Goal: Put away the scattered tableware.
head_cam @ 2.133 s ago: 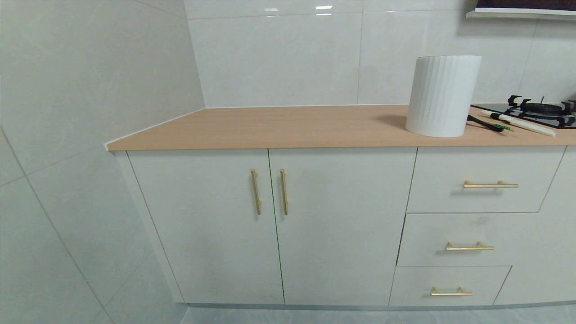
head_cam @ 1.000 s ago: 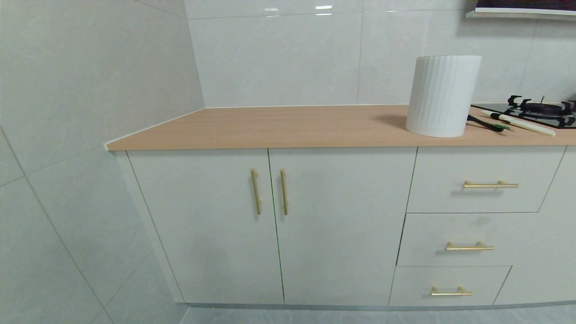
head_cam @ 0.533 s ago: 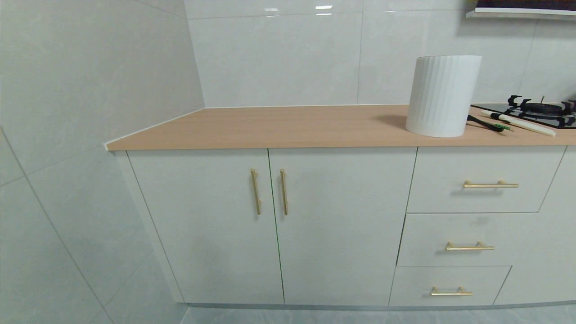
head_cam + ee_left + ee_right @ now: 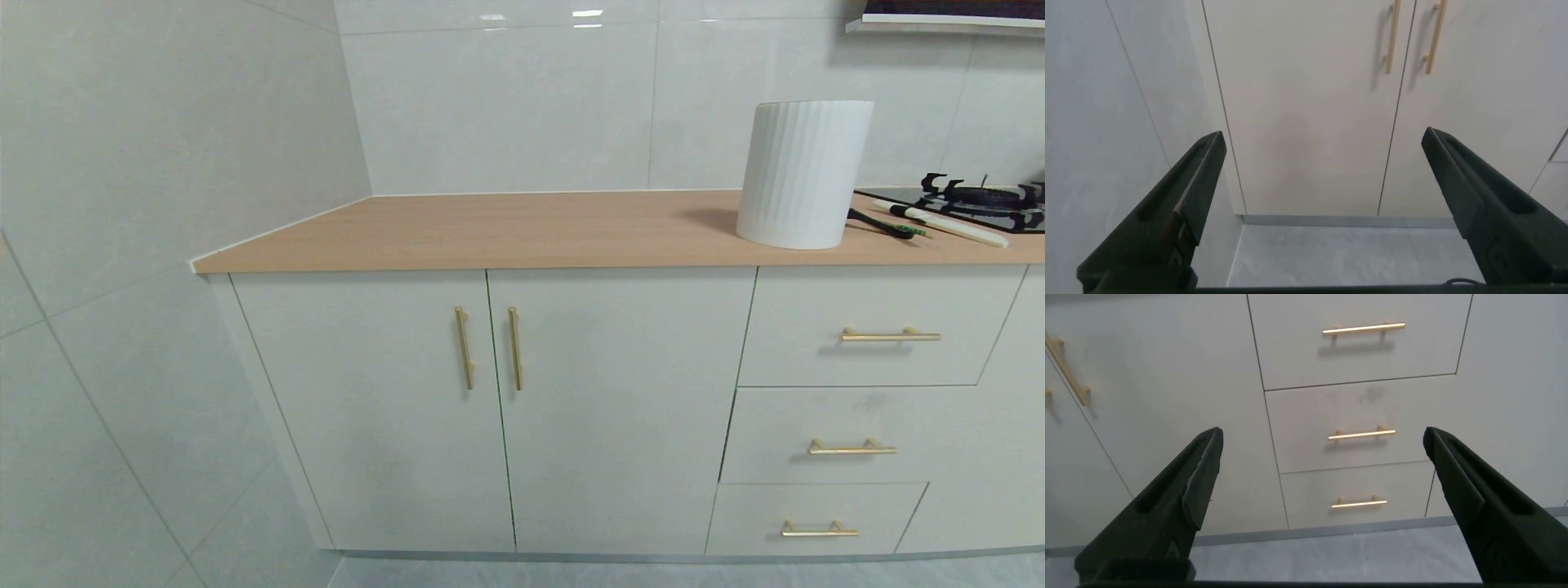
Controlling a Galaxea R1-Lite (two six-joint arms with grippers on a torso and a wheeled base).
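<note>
We see both tools in matt black, the left tool (image 4: 1321, 140) and the right tool (image 4: 1321, 437). Ahead of the left tool the cabinet doors (image 4: 1306, 106) are plain off-white with gold handles (image 4: 1391, 37). Ahead of the right tool the drawers (image 4: 1360, 416) match (same gold on their pulls (image 4: 1363, 329)). The bench (image 4: 506, 229) is pale wood-grain. The container (image 4: 804, 174) is white with vertical ribs. One utensil (image 4: 886, 224) is black, the other utensil (image 4: 947, 223) cream. The wall tiles (image 4: 506, 106) are glossy pale grey.
</note>
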